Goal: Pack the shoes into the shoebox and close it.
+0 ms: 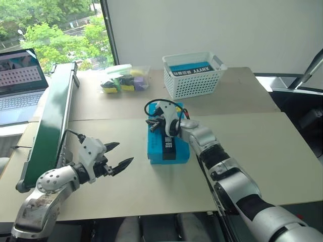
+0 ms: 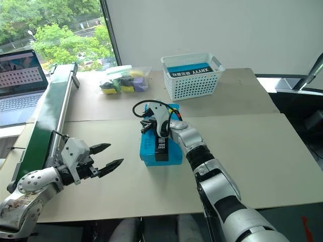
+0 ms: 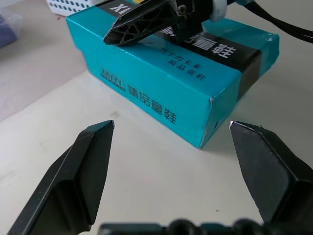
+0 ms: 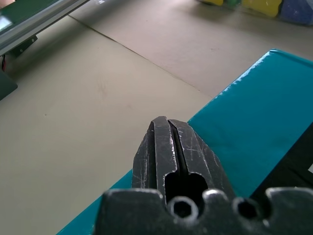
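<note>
Closed blue shoebox (image 1: 168, 146) with black label strip, flat mid-table.

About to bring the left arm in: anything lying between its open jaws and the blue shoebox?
Nothing: bare beige tabletop separates the left gripper from the bright blue cardboard shoebox, seen in the left wrist view.

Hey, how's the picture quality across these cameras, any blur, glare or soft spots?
Head views: even daylight, soft shadows, the shoebox sharp. Left wrist view: box lettering crisp, the left gripper fingers slightly soft. Right wrist view: the shut right gripper looms close, its near base blurred, the tabletop evenly lit.
</note>
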Action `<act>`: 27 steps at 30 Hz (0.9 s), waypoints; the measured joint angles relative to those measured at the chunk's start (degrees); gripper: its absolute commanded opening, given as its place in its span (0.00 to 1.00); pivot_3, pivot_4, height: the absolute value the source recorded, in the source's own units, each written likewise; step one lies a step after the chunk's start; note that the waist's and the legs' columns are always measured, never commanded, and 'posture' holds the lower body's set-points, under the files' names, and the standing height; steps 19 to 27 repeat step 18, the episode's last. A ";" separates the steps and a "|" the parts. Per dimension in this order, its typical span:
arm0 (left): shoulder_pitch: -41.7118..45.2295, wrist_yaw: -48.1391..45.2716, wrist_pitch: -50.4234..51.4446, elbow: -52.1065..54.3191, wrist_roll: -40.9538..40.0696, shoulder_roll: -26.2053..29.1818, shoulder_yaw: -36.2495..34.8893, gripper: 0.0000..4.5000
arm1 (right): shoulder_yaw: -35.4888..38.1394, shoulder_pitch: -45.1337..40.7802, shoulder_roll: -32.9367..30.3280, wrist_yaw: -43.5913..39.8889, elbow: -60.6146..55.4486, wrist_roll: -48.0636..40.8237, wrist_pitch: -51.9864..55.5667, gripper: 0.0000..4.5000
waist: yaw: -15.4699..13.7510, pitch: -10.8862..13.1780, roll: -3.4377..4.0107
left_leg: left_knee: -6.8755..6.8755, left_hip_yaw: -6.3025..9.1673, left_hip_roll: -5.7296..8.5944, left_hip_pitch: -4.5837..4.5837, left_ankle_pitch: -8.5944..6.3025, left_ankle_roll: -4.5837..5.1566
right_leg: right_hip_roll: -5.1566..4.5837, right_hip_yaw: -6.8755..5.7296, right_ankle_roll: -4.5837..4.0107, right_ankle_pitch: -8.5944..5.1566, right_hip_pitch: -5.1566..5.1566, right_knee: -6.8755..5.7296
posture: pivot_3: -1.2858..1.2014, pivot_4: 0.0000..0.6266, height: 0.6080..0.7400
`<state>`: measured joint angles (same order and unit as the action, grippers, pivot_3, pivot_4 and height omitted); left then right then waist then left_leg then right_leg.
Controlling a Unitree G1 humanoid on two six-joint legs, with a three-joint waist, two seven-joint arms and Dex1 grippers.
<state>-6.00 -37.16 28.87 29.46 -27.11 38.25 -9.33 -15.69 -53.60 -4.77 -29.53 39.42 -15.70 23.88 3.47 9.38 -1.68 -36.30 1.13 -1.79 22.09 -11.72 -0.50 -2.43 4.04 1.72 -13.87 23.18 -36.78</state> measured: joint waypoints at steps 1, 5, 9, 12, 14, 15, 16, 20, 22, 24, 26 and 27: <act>0.06 0.38 0.00 0.00 -0.05 -0.41 -0.18 0.90 | 0.65 0.00 0.25 -0.08 0.06 0.37 -0.02 0.01 | 0.02 0.00 0.00 | 0.00 0.00 0.00 0.01 0.00 0.00 | 0.00 0.00 0.04 -0.02 0.00 0.00 | 0.52 0.24 0.98; 1.01 2.70 0.11 0.12 -0.54 -2.73 -1.49 0.90 | 5.44 0.74 0.62 0.32 -2.89 -1.23 2.64 0.01 | -0.12 0.03 0.01 | -0.02 0.06 0.01 0.22 0.00 0.00 | 0.00 -0.02 -0.30 0.19 0.19 -0.03 | 0.52 0.24 0.98; 2.06 7.75 1.31 0.19 -0.95 -5.95 -3.74 0.90 | 17.45 1.83 -2.44 1.18 -15.21 -11.38 11.05 0.01 | -0.81 0.08 0.01 | -0.20 0.15 0.04 1.30 0.01 0.00 | -0.02 -0.04 -0.29 0.28 1.23 -0.23 | 0.52 0.24 0.98; 2.48 12.45 3.37 0.99 -1.57 -9.28 -5.24 0.90 | 26.49 1.54 -6.46 2.62 -23.22 -18.51 16.32 0.01 | -1.06 0.08 0.02 | -0.20 0.19 0.02 1.42 -0.06 0.00 | -0.07 -0.11 -0.29 0.27 1.23 -0.20 | 0.52 0.24 0.98; 2.56 15.06 4.49 2.18 -2.19 -11.12 -5.36 0.90 | 29.34 2.16 -8.71 3.57 -25.96 -20.10 18.45 0.01 | -1.05 0.08 0.02 | -0.22 0.17 0.04 1.41 -0.07 0.00 | -0.08 -0.10 -0.28 0.28 1.19 -0.05 | 0.52 0.24 0.98; 2.52 16.13 4.79 3.02 -2.23 -12.04 -5.35 0.90 | 29.94 2.95 -9.50 4.01 -26.78 -20.43 19.25 0.01 | -1.01 0.08 0.01 | -0.23 0.17 0.04 1.37 -0.07 0.00 | -0.08 -0.09 -0.28 0.28 1.15 -0.07 | 0.52 0.24 0.98; 2.52 17.19 4.97 3.72 -2.22 -12.94 -5.25 0.90 | 29.76 3.83 -10.01 4.71 -27.29 -20.07 19.74 0.01 | -0.82 0.08 0.01 | -0.24 0.12 0.04 1.31 -0.07 0.00 | -0.06 -0.05 -0.29 0.28 1.13 -0.08 | 0.52 0.24 0.98; 2.53 19.16 5.12 4.92 -2.18 -14.64 -4.71 0.90 | 28.90 6.29 -10.39 6.25 -27.82 -18.68 20.63 0.01 | -0.58 0.08 0.01 | -0.24 0.07 0.03 1.17 -0.07 0.00 | -0.02 0.02 -0.30 0.29 1.06 -0.16 | 0.52 0.24 0.98; 2.53 19.16 5.12 4.92 -2.18 -14.64 -4.71 0.90 | 28.90 6.29 -10.39 6.25 -27.82 -18.68 20.63 0.01 | -0.58 0.08 0.01 | -0.24 0.07 0.03 1.17 -0.07 0.00 | -0.02 0.02 -0.30 0.29 1.06 -0.16 | 0.52 0.24 0.98; 2.53 19.16 5.12 4.92 -2.18 -14.64 -4.71 0.90 | 28.90 6.29 -10.39 6.25 -27.82 -18.68 20.63 0.01 | -0.58 0.08 0.01 | -0.24 0.07 0.03 1.17 -0.07 0.00 | -0.02 0.02 -0.30 0.29 1.06 -0.16 | 0.52 0.24 0.98; 2.53 19.16 5.12 4.92 -2.18 -14.64 -4.71 0.90 | 28.90 6.29 -10.39 6.25 -27.82 -18.68 20.63 0.01 | -0.58 0.08 0.01 | -0.24 0.07 0.03 1.17 -0.07 0.00 | -0.02 0.02 -0.30 0.29 1.06 -0.16 | 0.52 0.24 0.98; 2.53 19.16 5.12 4.92 -2.18 -14.64 -4.71 0.90 | 28.90 6.29 -10.39 6.25 -27.82 -18.68 20.63 0.01 | -0.58 0.08 0.01 | -0.24 0.07 0.03 1.17 -0.07 0.00 | -0.02 0.02 -0.30 0.29 1.06 -0.16 | 0.52 0.24 0.98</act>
